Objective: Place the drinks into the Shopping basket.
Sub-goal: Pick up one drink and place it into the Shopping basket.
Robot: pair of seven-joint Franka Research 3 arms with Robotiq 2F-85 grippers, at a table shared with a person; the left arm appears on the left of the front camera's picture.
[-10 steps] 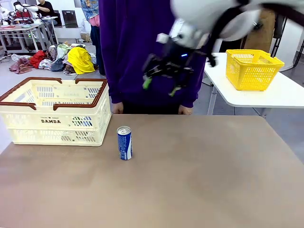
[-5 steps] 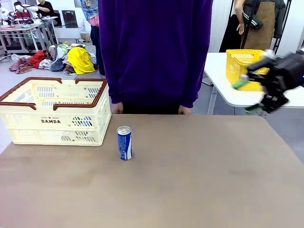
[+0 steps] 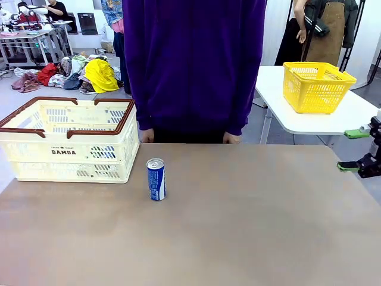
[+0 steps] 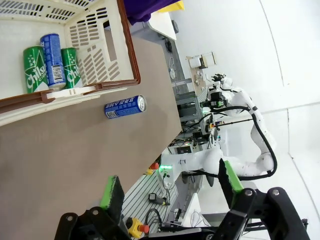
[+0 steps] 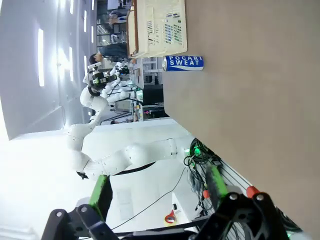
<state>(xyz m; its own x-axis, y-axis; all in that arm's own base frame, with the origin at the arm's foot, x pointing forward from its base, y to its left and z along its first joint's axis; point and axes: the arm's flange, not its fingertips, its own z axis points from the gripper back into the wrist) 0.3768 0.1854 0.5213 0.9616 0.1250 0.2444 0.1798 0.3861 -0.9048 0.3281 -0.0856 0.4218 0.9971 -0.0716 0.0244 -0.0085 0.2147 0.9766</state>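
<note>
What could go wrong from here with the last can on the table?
1. The blue can is slim and stands upright; a sideways nudge from open fingers may tip it and let it roll.
2. It stands close to the Shopping basket, so an approaching arm might bump the wall.
3. Three cans already lie inside; a dropped can may strike them.
</note>
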